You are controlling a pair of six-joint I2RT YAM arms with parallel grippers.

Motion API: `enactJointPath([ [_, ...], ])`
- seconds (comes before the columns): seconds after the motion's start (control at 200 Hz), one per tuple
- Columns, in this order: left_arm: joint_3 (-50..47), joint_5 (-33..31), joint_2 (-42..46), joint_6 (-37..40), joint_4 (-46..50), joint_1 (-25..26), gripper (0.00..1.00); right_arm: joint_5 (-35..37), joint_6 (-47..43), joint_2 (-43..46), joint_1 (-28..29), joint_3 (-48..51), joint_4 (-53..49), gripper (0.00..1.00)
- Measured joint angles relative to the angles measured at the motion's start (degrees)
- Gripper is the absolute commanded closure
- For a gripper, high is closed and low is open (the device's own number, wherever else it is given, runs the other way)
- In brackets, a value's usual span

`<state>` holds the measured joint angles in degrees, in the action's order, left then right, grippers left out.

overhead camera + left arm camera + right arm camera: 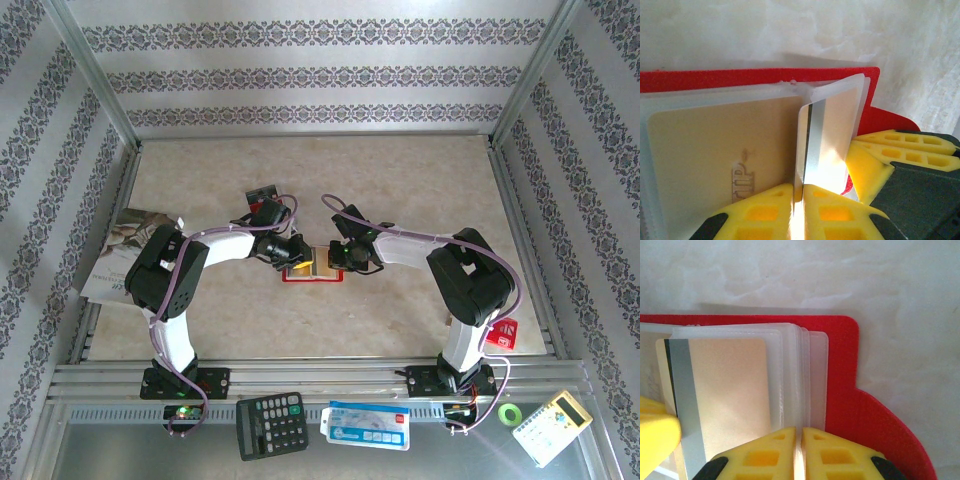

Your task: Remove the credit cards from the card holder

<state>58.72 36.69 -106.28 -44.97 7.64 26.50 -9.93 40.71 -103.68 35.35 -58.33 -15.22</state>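
On the marbled beige counter (400, 190) we see the red card holder (312, 270) lying open at the centre, between both arms. The left pincer (798, 194) nips tight on an upturned glossy tan credit card (827, 135) with a silver stripe, sleeved in clear plastic. A second tan card (715, 160) lies flat beside it. The right pincer (801, 437) clamps the holder's frosted pocket leaves, its ribbed yellow fingers (900, 147) crowding the striped card. On the near rail rest a calculator (272, 425), a blue-and-white packet (365, 425) and a green tape roll (511, 413).
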Motion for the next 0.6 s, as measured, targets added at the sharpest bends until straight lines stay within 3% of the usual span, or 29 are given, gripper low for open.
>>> enactJointPath([
  [0.6,-0.7,0.2,0.8,1.7,0.1,-0.9,0.91,0.0,0.0,0.0,-0.4,0.0,0.0,0.87],
])
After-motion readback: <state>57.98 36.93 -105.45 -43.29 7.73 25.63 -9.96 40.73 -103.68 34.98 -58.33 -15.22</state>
